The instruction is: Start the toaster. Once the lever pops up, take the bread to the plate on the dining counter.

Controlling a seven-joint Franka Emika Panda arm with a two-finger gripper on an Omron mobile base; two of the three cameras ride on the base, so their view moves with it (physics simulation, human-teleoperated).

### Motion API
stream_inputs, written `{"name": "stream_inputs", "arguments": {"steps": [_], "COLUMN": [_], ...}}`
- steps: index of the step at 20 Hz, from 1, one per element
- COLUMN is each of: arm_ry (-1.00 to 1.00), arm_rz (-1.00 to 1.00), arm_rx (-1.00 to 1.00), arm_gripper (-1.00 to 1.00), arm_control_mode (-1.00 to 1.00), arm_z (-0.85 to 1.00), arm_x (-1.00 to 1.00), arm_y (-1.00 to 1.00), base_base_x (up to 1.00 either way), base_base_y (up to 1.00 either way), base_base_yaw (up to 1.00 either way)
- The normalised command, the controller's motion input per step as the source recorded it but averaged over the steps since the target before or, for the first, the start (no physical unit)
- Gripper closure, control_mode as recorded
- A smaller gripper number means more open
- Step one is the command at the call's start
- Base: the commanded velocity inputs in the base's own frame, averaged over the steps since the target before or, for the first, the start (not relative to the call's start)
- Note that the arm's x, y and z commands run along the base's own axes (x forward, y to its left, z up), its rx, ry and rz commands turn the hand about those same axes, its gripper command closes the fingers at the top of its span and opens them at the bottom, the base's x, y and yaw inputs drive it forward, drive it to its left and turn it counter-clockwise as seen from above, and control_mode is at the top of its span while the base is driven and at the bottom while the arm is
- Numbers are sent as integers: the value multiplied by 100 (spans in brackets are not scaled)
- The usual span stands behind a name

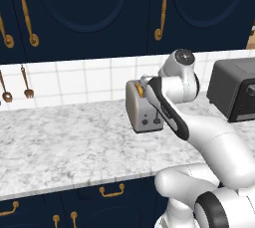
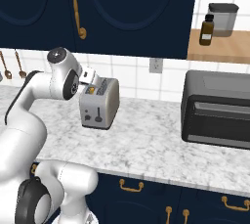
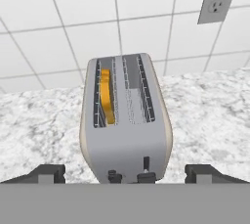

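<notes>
While two utensils [image 1: 15, 88] hang on the tiled wall at far left, the toaster [image 2: 99, 102] stands mid-counter with the bread [image 3: 107, 95] sunk in its left slot. Above its narrow control face the gripper [image 3: 125, 173] hovers with jaws spread wide, holding nothing. Farther right sits a black toaster oven [image 2: 216, 108], with a wall outlet [image 2: 156, 65] between them.

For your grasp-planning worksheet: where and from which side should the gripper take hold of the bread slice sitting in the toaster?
Grip the bread by its exposed top edge, coming straight down from above. It stands on edge in one slot of the toaster, so only that edge is reachable; the fingers should probably pinch its two flat faces. The open gripper hovers at the control end.
</notes>
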Motion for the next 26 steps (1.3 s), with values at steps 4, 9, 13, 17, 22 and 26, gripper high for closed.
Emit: {"name": "stream_inputs", "arguments": {"steps": [4,9,13,17,22,26], "arm_ry": [0,0,0,0,0,0], "arm_rz": [0,0,0,0,0,0], "arm_rx": [0,0,0,0,0,0], "arm_gripper": [-100,-100,-100,-100,-100,-100], "arm_control_mode": [-100,-100,-100,-100,-100,-100], "arm_z": [22,3,0,0,0,0], "arm_x": [-21,-5,0,0,0,0], "arm_y": [7,13,0,0,0,0], "base_base_x": [0,0,0,0,0,0], "base_base_y": [0,0,0,0,0,0], "base_base_yaw": [0,0,0,0,0,0]}}
